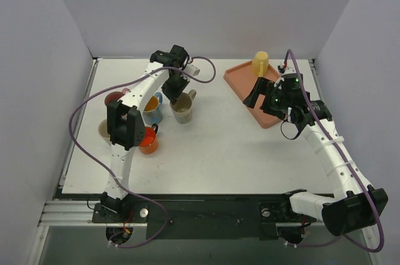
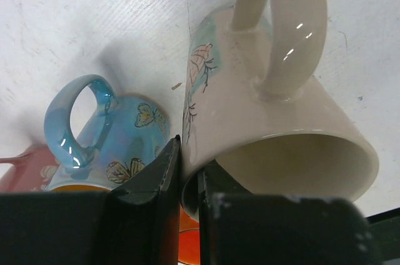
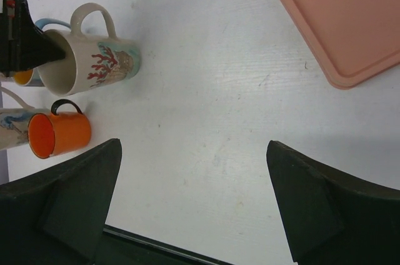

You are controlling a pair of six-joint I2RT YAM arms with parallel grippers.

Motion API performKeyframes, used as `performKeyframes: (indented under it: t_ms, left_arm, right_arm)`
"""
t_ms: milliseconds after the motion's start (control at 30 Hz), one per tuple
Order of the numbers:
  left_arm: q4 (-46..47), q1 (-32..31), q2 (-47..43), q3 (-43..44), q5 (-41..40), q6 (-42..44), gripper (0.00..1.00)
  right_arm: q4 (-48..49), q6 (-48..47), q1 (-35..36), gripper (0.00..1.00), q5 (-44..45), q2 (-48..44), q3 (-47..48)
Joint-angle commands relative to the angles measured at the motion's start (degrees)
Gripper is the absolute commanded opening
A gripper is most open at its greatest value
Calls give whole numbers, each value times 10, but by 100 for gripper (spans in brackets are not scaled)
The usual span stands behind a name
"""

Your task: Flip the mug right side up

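The cream mug [image 1: 182, 110] with a coral and leaf print stands mouth up at the table's centre left, its handle to the far right. My left gripper [image 1: 177, 93] is shut on its rim. In the left wrist view one finger [image 2: 156, 177] lies on the outside wall of the mug [image 2: 262, 109] and the other sits inside the mouth, with the gripper [image 2: 187, 159] pinching the wall. The mug also shows in the right wrist view [image 3: 94, 59]. My right gripper [image 1: 259, 99] is open and empty over the table [image 3: 194, 152] beside the tray.
A blue butterfly mug [image 1: 153, 109] stands close to the left of the cream mug [image 2: 106, 146]. An orange mug [image 1: 149, 140], a red mug [image 1: 114, 98] and a white mug [image 1: 104, 129] stand further left. A pink tray [image 1: 240, 80] at the back right holds a yellow cup [image 1: 260, 63].
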Motion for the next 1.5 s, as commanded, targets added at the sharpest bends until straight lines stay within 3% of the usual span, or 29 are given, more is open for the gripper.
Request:
performKeyframes:
  t_ms: [0,233,367,433,600,833,967,1133,1333,1467]
  left_arm:
    - [-101,8,21,74,44,-28,4]
    - [-93,36,34,83,60,-30,37]
    - [-84,37,26,131,69,-12,64]
    - [-73,37,11,133,69,0,69]
    - [-39,38,-62,91,61,28,70]
    - [144,37,-244,-114,59,52,70]
    - [188,36,-302,-193,55,70,70]
    - [205,36,-314,-201,45,56,70]
    - [211,36,-315,-203,42,48,70]
    - [214,36,-316,-202,37,47,70]
  right_arm:
    - [-11,-38,-4,95,42,-11,1]
    - [28,-168,-13,96,103,41,35]
    - [84,-245,-28,96,133,103,60]
    - [94,-276,-35,96,133,149,87]
    - [111,-326,-61,92,148,299,185]
    - [108,-350,-69,84,185,486,350]
    - [110,-354,-70,82,187,556,414]
    - [120,-349,-72,76,208,624,469]
    - [144,-353,-72,56,205,671,516]
    - [150,-348,-76,57,235,699,538]
